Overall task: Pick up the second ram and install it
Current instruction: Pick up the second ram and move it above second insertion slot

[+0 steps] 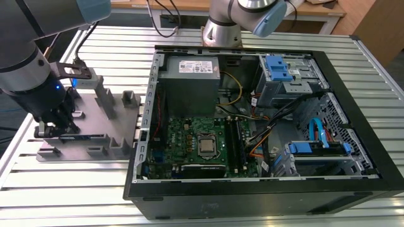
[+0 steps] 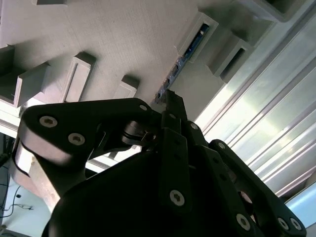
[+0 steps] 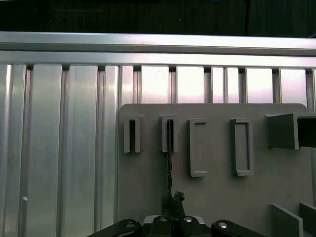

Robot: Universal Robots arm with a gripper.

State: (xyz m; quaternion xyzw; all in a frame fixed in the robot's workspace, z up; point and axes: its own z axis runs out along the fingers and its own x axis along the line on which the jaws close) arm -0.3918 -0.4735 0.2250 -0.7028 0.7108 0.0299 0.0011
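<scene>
Pincer (image 2: 170, 95) pinching slotted second ram (image 2: 193, 43), green in second wrist view

A ribbed aluminium table (image 1: 69, 194) spans most of the exterior view, its slats catching bright, even light. Along the top edge of the frame stands a pale wooden bench (image 1: 189, 5), with dark cables (image 1: 165, 21) hanging below it. A wooden panel (image 1: 379, 26) occupies the upper right corner, with dark floor (image 1: 394, 61) beneath it.

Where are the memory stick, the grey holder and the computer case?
memory stick (image 2: 191, 45): second wrist view, green edge in its slot.
grey holder (image 3: 217, 197): first wrist view, bare base plate.
computer case (image 1: 252, 201): exterior view, black near wall.
</scene>
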